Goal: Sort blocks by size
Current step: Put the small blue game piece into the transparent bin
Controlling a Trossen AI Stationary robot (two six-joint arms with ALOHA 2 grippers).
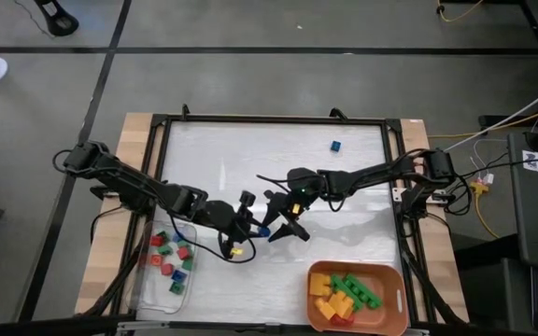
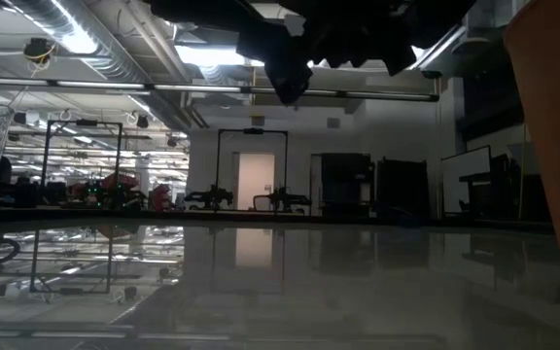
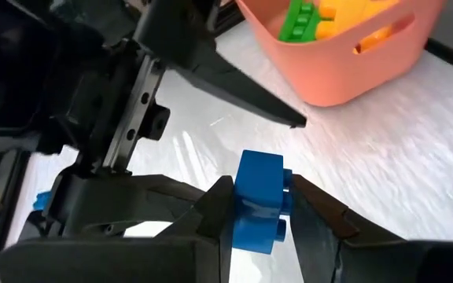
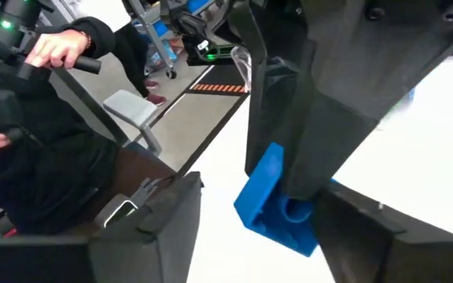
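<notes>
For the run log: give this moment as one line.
phase: handover mid-table | left gripper: shut on blue block | right gripper: open beside it | orange bin: long bricks | clear tray: small cubes

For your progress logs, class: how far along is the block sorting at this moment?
Done: long bricks lie in the orange basket and small cubes in the clear tray. In hand: the left gripper is shut on a blue brick in mid-table, facing the open right gripper. Left: placing that brick, then the lone blue cube at the far side.
</notes>
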